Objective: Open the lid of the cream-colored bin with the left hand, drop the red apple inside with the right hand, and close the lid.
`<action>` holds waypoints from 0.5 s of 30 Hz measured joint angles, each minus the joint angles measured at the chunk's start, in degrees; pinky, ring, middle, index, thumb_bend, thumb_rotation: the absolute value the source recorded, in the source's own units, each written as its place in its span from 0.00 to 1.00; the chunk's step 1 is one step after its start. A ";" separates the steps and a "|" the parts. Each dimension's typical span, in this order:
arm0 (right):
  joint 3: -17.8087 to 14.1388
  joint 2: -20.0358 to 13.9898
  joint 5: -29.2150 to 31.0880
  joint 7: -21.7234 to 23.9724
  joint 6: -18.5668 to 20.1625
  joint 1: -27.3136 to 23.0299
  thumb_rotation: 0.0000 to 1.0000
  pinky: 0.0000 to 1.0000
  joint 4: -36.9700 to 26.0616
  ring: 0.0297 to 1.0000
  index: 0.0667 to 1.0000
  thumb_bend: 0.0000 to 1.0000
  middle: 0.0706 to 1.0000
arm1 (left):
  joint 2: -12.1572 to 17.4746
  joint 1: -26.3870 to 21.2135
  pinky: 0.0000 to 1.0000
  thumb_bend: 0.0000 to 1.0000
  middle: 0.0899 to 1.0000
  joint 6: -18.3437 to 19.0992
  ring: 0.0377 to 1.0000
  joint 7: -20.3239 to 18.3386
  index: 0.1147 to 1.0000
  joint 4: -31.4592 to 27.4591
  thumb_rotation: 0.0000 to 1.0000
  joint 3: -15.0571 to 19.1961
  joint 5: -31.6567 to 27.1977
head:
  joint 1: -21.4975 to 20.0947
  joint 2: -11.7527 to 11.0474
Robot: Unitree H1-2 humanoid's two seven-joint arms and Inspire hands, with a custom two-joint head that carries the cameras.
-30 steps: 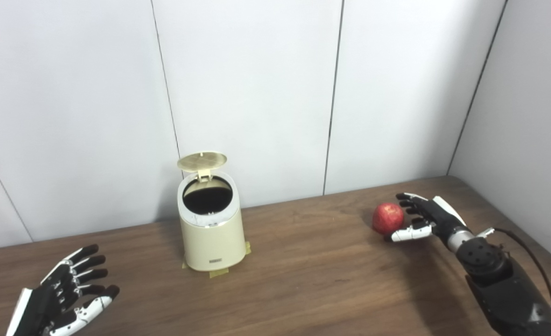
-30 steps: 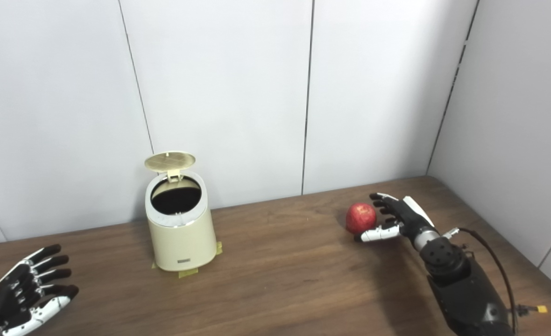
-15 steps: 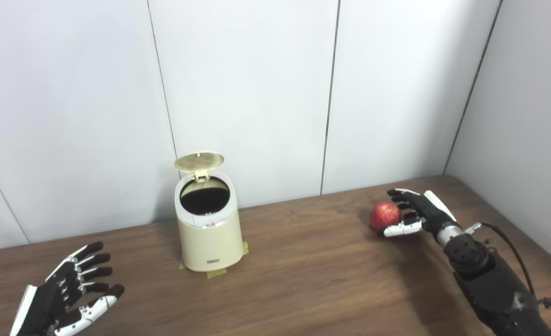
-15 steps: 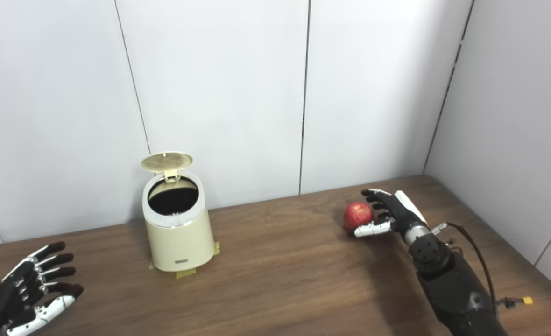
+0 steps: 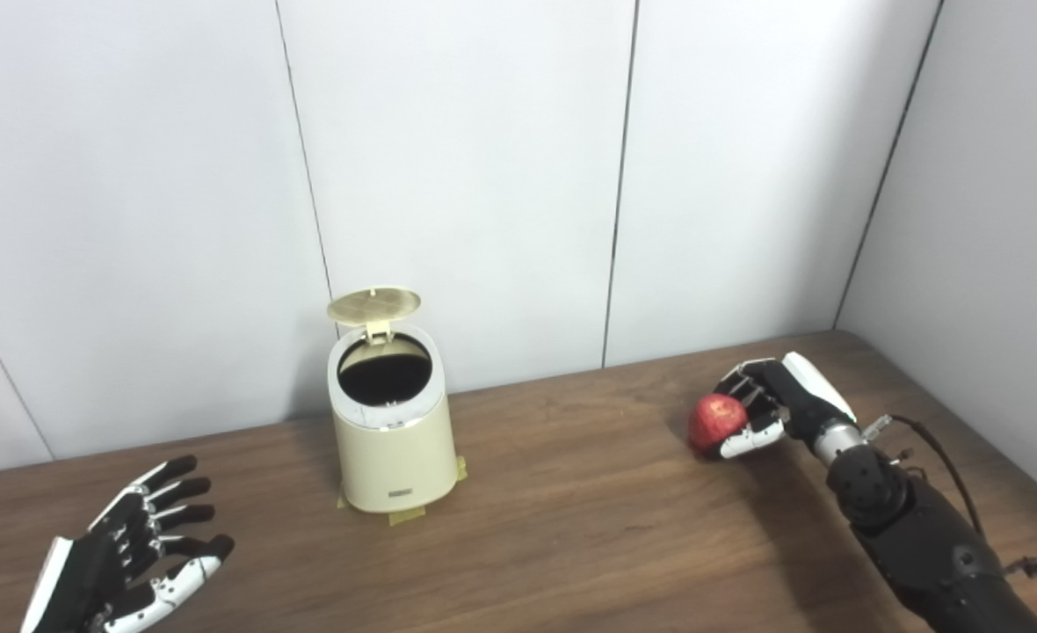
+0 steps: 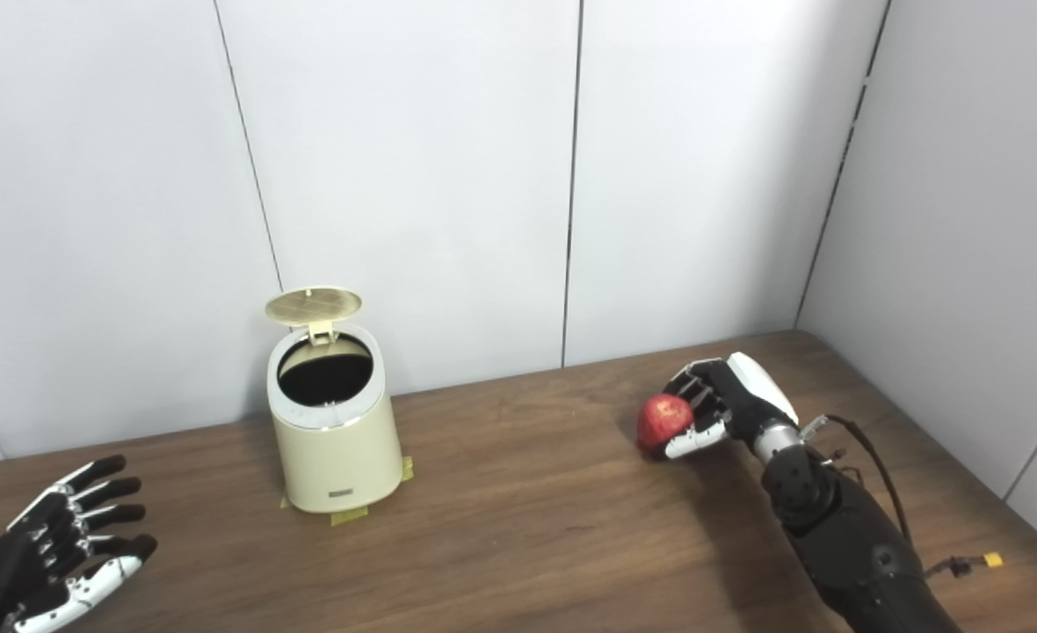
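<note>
The red apple point(image 5: 715, 419) is enclosed by the curled fingers of the right hand point(image 5: 769, 406) just above the counter point(image 5: 589, 510), well apart from the cream-colored bin point(image 5: 391, 431), whose lid point(image 5: 374, 305) is raised, while the left hand point(image 5: 127, 558) is held spread and empty.

Dark wooden table point(image 5: 571, 527), white panelled wall point(image 5: 466, 176) behind, yellowish tape tabs point(image 5: 406, 514) on the tabletop.
</note>
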 measured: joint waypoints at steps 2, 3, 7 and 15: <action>0.08 0.09 -0.23 -0.57 -0.09 0.01 0.00 0.49 -0.02 0.44 0.48 0.52 0.42 | 0.16 0.00 0.56 0.55 0.76 -0.25 0.69 -0.45 0.81 0.55 0.00 -0.02 -0.01 | 0.35 0.00; 0.08 0.12 -0.32 -0.78 -0.06 0.04 0.00 0.50 -0.07 0.44 0.48 0.52 0.42 | 0.18 -0.01 0.56 0.55 0.76 -0.38 0.69 -0.61 0.81 0.90 0.00 -0.07 0.00 | 0.61 -0.09; 0.05 0.53 -1.48 -2.25 -0.50 0.70 0.00 0.46 -1.26 0.43 0.49 0.52 0.41 | 0.20 0.00 0.57 0.55 0.76 -1.64 0.69 -0.82 0.82 2.01 0.00 -0.13 0.02 | 1.49 -0.18; -2.26 5.53 0.17 -1.22 4.74 3.02 0.00 0.42 -19.91 0.42 0.50 0.52 0.41 | 0.27 -0.06 0.58 0.58 0.77 -3.57 0.70 -1.40 0.82 4.36 0.00 -0.63 -0.26 | 5.62 -0.53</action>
